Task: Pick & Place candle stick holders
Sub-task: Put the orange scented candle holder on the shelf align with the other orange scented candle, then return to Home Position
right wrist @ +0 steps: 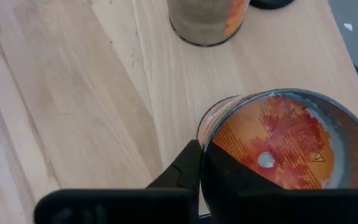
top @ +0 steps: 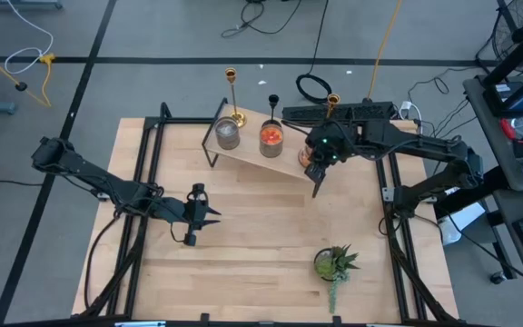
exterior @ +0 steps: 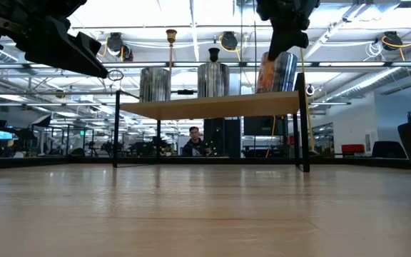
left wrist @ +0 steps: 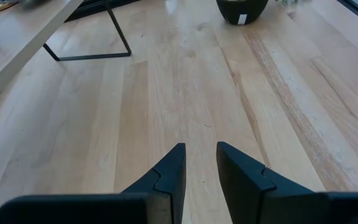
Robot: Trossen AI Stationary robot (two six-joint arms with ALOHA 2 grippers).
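The right gripper [top: 313,169] is located at the right end of the shelf [top: 252,156], which stands raised on black legs over the far part of the counter [top: 261,254]. An orange cup [right wrist: 284,146] is clamped between its fingers; in the right wrist view the rim and the orange interior are seen directly ahead of the fingers, with one finger set against the outer wall. In the low view the cup appears to be held just above the shelf surface, its axis tilted, the top leaning to the right; contact with the shelf cannot be confirmed.

A second orange cup [top: 271,137] and a grey cup [top: 228,135] stand on the shelf to the left of the held cup. A gold candlestick [top: 232,95] and a black candlestick [top: 273,107] stand upright behind them. Another gold candlestick [top: 332,102] is seen behind the right gripper.

The left gripper [top: 202,216] waits over bare counter, well apart from the shelf, its fingers narrowly parted and empty.

The right arm is judged the nearer to all holders. The next move depends on the held cup being brought upright and kept clear of the neighbouring orange cup. A plant [top: 332,265] stands near the front right.
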